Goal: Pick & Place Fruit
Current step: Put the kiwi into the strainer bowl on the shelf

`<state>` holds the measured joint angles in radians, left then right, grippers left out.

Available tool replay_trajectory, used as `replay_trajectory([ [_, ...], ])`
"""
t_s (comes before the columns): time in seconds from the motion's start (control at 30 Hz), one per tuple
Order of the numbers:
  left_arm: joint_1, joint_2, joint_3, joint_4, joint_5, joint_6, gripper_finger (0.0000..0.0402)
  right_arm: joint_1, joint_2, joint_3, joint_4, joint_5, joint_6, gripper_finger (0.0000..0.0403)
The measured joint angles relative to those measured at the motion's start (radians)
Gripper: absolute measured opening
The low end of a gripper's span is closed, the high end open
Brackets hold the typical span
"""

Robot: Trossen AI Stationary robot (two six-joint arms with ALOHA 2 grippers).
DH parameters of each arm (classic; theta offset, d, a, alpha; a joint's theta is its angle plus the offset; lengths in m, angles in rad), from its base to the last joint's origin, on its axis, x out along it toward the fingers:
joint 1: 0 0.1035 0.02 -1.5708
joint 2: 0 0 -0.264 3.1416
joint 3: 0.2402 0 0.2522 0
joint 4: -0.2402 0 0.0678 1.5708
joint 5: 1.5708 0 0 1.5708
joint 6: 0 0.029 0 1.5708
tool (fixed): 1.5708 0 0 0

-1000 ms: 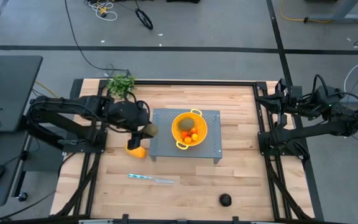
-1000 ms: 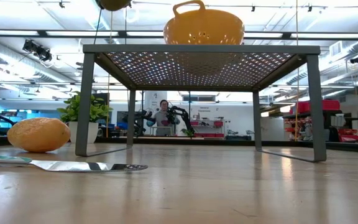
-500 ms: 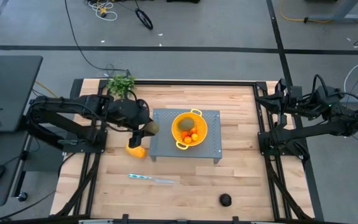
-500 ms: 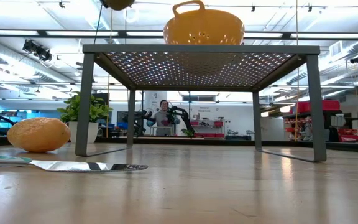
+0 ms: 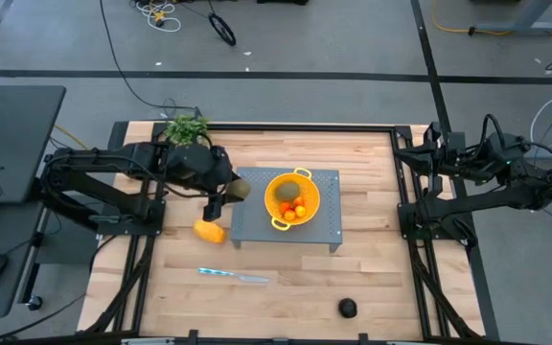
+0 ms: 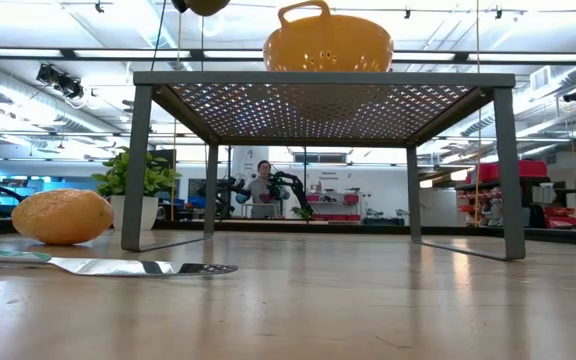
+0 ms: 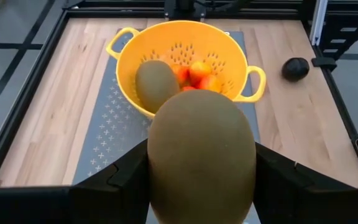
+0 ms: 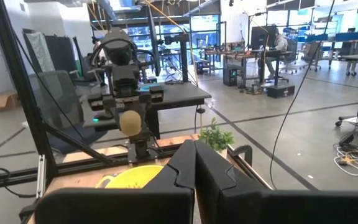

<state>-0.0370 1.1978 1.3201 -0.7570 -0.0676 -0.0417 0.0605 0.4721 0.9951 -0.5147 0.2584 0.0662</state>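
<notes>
1. The left gripper (image 5: 226, 198) is clamping a brownish-green oval fruit (image 7: 201, 155) that's hanging over the left edge of the grey rack (image 5: 324, 225). In the left wrist view it's sitting between the two visible fingers.
2. Another oval fruit (image 5: 283, 194) is sitting in the yellow colander (image 5: 278, 222) next to a few tiny orange-red balls (image 5: 295, 209), which are partly hidden behind the rim.
3. The yellow-orange oblong fruit (image 5: 210, 231) is lying on the bench (image 5: 372, 278) beside the rack, and the small blackish one (image 5: 348, 308) is sitting well apart near the front edge.
4. The knife (image 6: 138, 267) is getting cut off at the low view's edge.
5. The right gripper (image 8: 194, 163) is parked at the right side, pinched closed on nothing.
6. No readable writing anywhere.
</notes>
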Motion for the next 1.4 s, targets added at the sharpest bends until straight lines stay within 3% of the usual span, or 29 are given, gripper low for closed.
replay_trajectory([
  [0.23, 0.000, 0.001, 0.000, 0.027, 0.011, -0.026, 0.0219, 0.000, 0.000, 0.000, 0.000, 0.000, -0.003, 0.0002],
  [0.57, 0.037, 0.021, 0.000, 0.255, 0.001, -0.052, 0.0222, 0.000, 0.000, 0.000, -0.005, 0.001, -0.003, 0.0002],
  [1.1, 0.053, 0.032, -0.001, 0.302, 0.001, -0.052, 0.0218, 0.000, 0.000, 0.000, -0.004, 0.001, -0.003, 0.0002],
  [1.4, 0.044, 0.134, -0.001, 0.410, 0.019, -0.060, 0.0220, 0.000, 0.000, 0.000, -0.004, 0.002, -0.003, 0.0002],
])
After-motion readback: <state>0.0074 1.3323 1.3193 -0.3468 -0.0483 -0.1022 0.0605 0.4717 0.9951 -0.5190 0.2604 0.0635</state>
